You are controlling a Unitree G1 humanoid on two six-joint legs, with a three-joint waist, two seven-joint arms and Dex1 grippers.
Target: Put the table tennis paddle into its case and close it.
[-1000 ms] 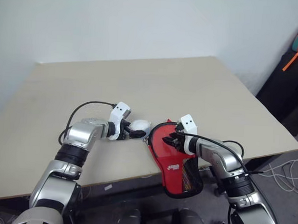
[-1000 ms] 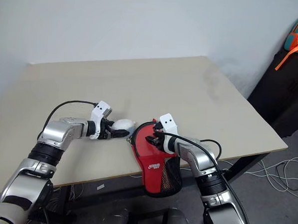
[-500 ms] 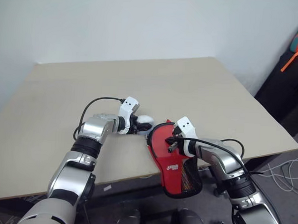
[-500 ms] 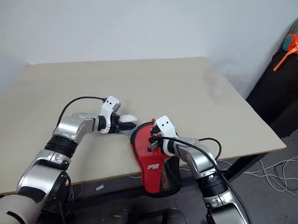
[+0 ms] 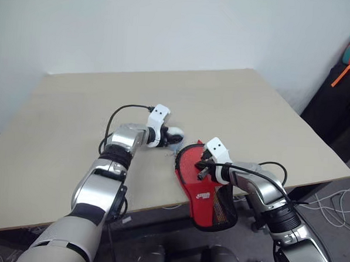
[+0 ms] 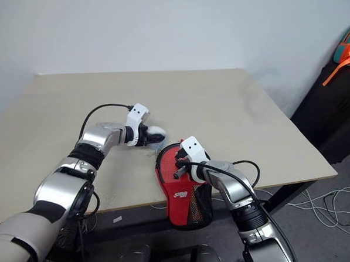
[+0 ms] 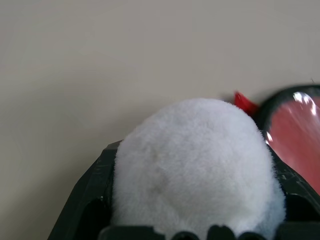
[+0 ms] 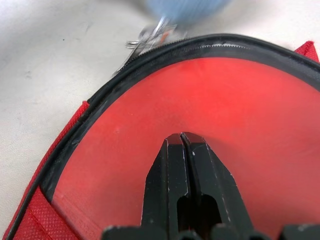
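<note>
In the right wrist view we see the right gripper (image 8: 182, 137) with its fingers pressed together, holding nothing, over the red face of the case (image 5: 196, 173). In the left wrist view the left gripper (image 7: 197, 200) clamps one fluffy white ball (image 7: 195, 165). There is one case, lying at the near edge of the table (image 5: 223, 104) and hanging partly over it. We cannot make out the paddle itself.

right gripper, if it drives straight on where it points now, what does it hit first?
Most likely the case: the right gripper, fingers shut, points onto its clear red panel, tips close above it or touching. The black zip rim and table lie beyond.
</note>
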